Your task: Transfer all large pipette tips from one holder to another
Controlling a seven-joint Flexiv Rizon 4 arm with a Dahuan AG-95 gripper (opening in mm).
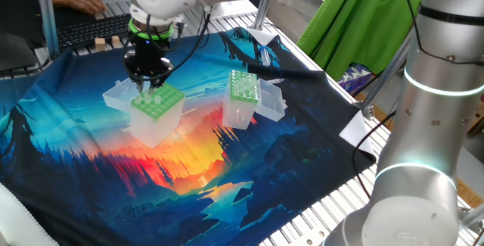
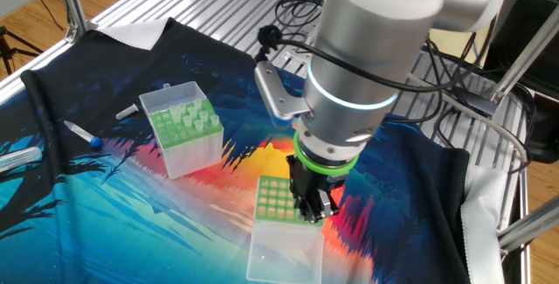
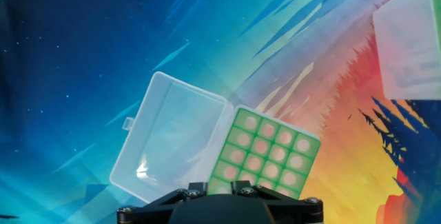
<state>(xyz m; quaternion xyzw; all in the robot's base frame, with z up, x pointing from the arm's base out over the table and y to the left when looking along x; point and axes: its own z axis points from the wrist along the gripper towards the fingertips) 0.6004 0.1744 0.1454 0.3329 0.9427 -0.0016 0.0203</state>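
Observation:
The wide-holed light-green holder (image 1: 160, 104) (image 2: 276, 198) (image 3: 265, 156) stands on the printed cloth with its clear lid (image 3: 172, 138) folded open beside it. My gripper (image 1: 147, 87) (image 2: 316, 210) points straight down at this holder's near edge. Its fingers are drawn in on a whitish sliver that looks like a large pipette tip (image 1: 143, 87). In the hand view only the black finger bases (image 3: 220, 189) show. The narrower box (image 1: 243, 94) (image 2: 183, 135) stands apart, lid open, with several large pipette tips (image 2: 196, 118) upright in it.
A blue-capped tube (image 2: 83, 133), a clear tube (image 2: 22, 157) and a small white piece (image 2: 127, 112) lie on the cloth's far side. A black cable (image 1: 295, 72) crosses the cloth. A person's hand (image 1: 79, 1) rests at a keyboard beyond the table.

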